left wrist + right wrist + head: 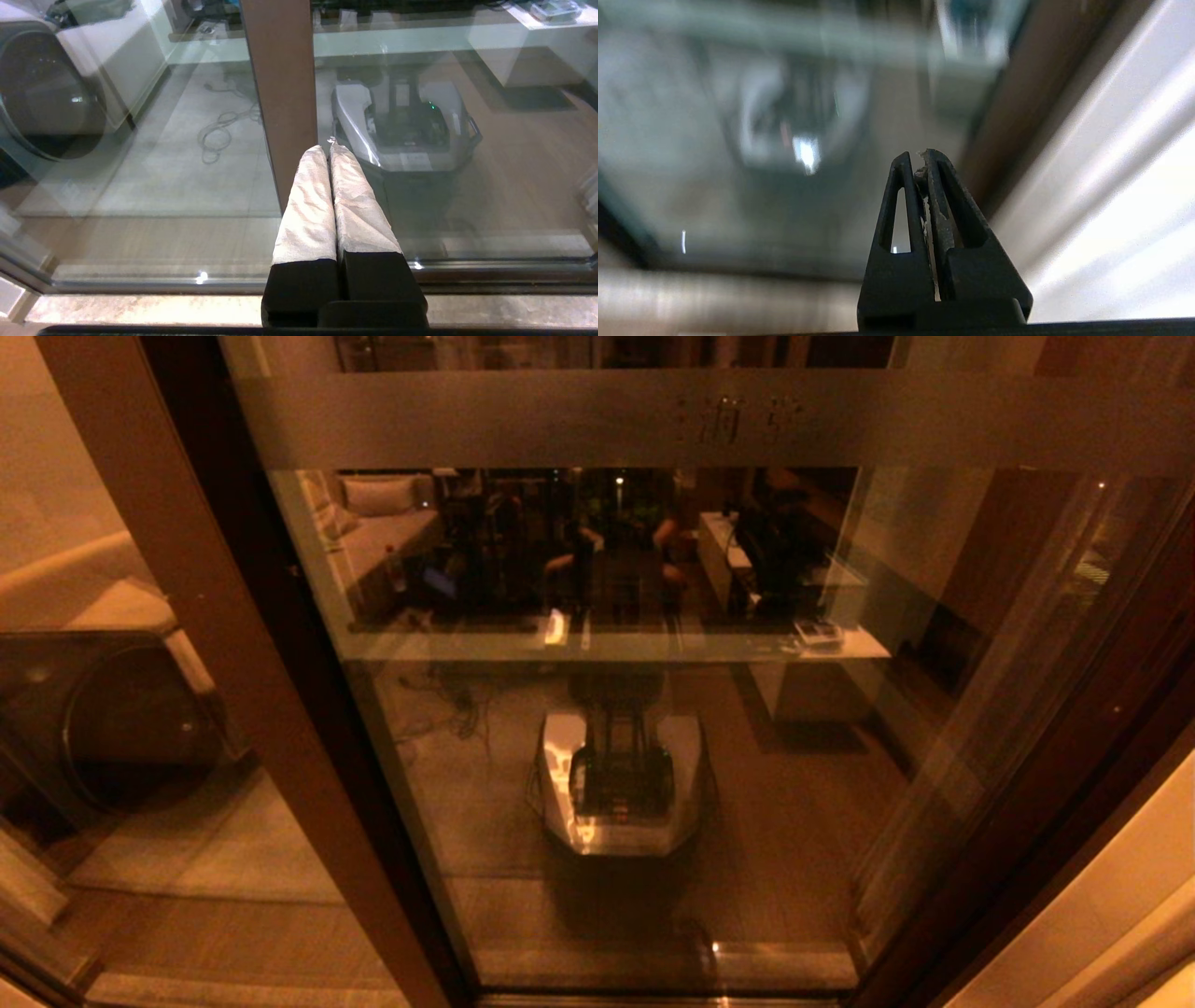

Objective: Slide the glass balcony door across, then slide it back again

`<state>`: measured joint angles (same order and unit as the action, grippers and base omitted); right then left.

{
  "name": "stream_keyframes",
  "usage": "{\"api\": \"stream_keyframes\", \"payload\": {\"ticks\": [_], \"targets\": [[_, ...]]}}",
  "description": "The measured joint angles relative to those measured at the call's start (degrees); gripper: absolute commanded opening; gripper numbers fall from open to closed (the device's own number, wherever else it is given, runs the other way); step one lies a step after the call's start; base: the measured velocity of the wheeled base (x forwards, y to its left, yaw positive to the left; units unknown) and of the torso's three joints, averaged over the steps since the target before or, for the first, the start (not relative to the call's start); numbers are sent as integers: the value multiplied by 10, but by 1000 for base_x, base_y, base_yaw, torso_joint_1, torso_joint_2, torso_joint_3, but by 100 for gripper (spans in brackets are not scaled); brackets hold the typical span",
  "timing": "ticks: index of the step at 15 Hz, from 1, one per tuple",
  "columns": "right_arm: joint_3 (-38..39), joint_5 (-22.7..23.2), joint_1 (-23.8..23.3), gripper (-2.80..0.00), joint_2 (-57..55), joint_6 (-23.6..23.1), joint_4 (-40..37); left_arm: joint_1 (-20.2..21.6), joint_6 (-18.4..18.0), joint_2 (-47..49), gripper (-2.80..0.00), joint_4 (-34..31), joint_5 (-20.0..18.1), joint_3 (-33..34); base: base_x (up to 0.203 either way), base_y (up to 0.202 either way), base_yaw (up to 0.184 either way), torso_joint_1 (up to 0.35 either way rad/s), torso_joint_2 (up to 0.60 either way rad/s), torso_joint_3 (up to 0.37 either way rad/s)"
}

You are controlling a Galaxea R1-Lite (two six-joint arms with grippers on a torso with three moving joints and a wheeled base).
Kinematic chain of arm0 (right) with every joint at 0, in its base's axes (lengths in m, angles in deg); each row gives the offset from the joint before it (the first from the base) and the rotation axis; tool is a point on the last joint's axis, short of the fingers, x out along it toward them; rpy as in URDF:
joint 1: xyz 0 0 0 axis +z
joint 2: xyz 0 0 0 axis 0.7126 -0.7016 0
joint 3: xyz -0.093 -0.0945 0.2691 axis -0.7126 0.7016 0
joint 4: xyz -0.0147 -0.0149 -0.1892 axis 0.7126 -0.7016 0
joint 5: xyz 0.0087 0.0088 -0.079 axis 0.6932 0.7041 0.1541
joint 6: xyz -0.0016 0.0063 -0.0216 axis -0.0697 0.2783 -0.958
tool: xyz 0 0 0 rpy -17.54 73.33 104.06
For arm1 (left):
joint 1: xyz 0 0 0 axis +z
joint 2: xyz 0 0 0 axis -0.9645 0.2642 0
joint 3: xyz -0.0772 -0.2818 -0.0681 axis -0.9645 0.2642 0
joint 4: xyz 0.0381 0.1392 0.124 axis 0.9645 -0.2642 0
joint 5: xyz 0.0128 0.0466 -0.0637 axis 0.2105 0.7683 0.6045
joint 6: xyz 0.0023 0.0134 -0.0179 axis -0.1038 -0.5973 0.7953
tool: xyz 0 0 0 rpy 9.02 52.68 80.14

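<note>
The glass balcony door (560,420) fills the head view, with a frosted band and faint characters near the top. Its dark brown stile (289,616) runs down the left and dark framing (1074,756) down the right. No slot handle shows, and neither gripper appears in the head view. In the left wrist view my left gripper (327,147) is shut and empty, its cloth-wrapped fingers (308,205) pointing at the glass (467,196) just beside a brown post (280,70). My right gripper (920,156) is shut and empty near the glass (738,186) and a brown frame (1017,116).
A lighter brown post (205,616) and fixed glass panel stand left of the door, with a round-doored washing machine (46,93) behind them. The floor track (140,280) runs along the sill. A pale curtain hangs to the right. My own base reflects in the glass (621,784).
</note>
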<state>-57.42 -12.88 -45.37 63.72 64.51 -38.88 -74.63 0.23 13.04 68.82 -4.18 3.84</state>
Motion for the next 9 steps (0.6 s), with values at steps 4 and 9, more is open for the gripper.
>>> {"api": "stream_keyframes", "payload": {"ticks": [4, 9], "targets": [[13, 6, 0, -280, 0, 46, 5, 0, 0, 0, -280, 0, 0, 0, 0, 0, 0, 0, 0, 0], [15, 5, 0, -280, 0, 57, 4, 0, 0, 0, -280, 0, 0, 0, 0, 0, 0, 0, 0, 0]]}}
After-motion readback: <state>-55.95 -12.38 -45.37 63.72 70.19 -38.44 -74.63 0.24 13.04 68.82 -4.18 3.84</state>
